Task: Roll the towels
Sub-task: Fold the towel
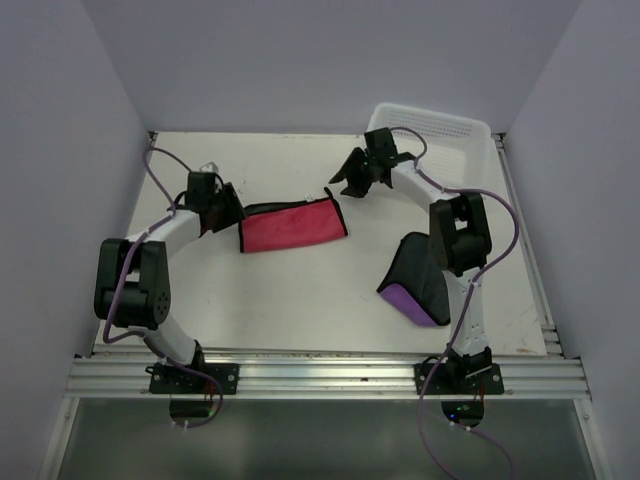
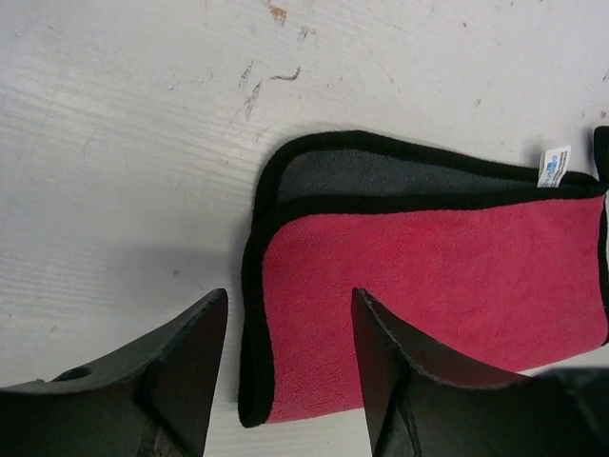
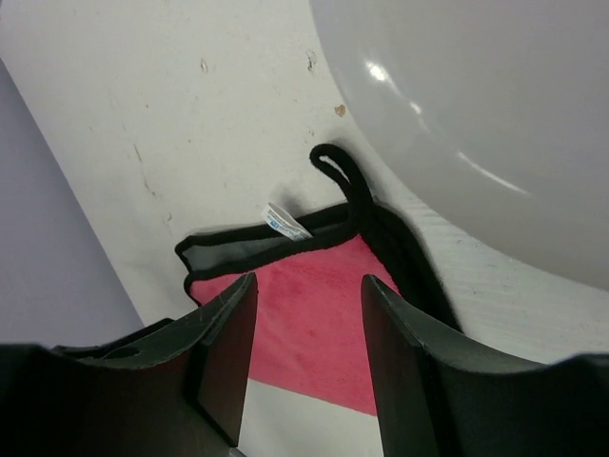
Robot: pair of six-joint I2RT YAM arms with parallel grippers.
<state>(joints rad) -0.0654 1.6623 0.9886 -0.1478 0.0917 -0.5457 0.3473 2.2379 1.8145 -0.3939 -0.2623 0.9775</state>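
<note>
Hovering open at either end of the folded pink-red towel [image 1: 293, 226] on the surface [image 1: 300, 300], left hand [image 2: 288, 371] and right hand [image 3: 309, 357] grip nothing.

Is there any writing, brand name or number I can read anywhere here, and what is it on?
No text is readable.
White tag on the pink-red towel: blue print, too small and blurred to read.
The same tag in the right wrist view: also unreadable.
</note>
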